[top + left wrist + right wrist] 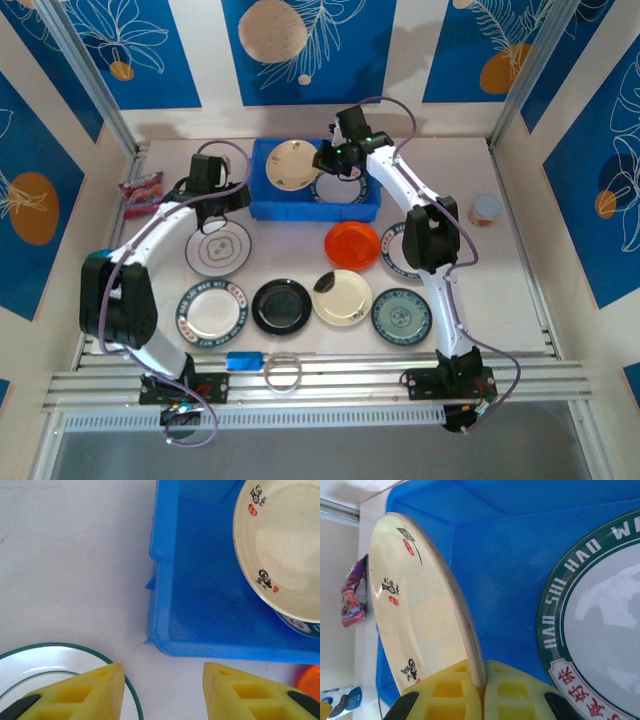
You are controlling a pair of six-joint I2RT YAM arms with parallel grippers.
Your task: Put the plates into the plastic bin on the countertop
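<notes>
Right wrist view: my right gripper (482,692) pinches the rim of the cream plate (420,610); it hangs tilted over the blue bin (510,555), left half.

The place is a robotics lab workcell. A pale beige countertop (500,290) sits boxed in by beige walls (210,60) hung with blue leaf-print panels (300,50). Bare aluminium posts (95,85) frame the upper corners of the overhead view, and two white-and-black robot arms (150,240) are bolted to a slotted metal rail (330,378) along the bottom edge.
</notes>
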